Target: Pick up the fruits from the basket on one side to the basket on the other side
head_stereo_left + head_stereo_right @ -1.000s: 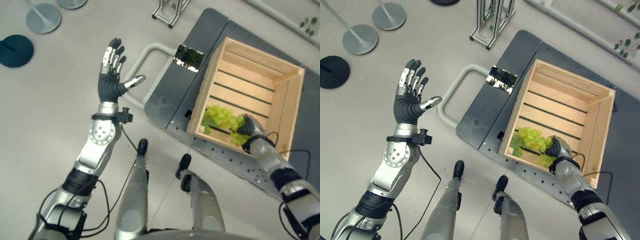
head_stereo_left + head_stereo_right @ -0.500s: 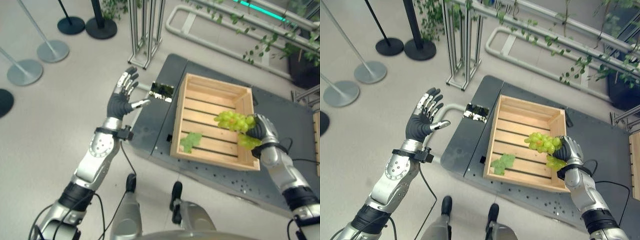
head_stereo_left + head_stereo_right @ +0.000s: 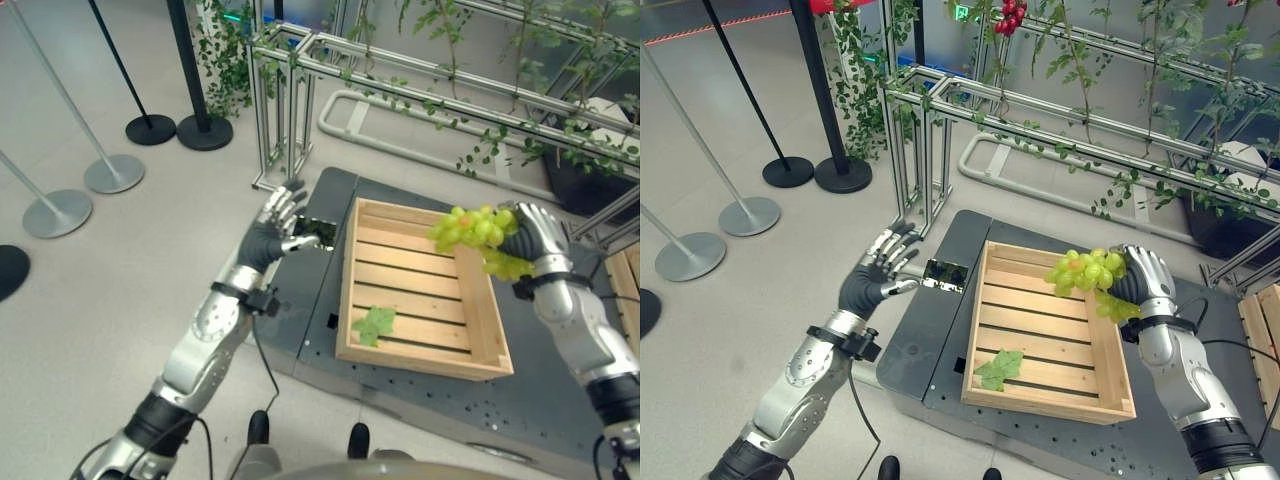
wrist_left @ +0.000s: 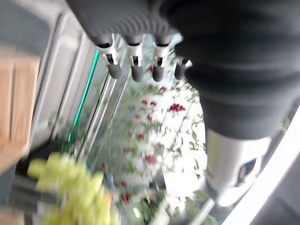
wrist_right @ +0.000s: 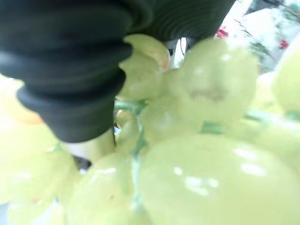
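Grey floor, a dark cart carrying a wooden crate. The right hand curls its fingers round a bunch of green grapes, held above the crate's far right corner. The left hand hovers with fingers spread, holding nothing, beside the cart. A green leaf lies inside the crate.

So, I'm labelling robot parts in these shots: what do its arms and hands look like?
Both arms are silver-grey metal with dark bands at the joints. The left hand and the right hand have silver fingers with dark tips, and a dark ribbed cover over the palm and the base of the thumb. A black clamp rings each wrist.
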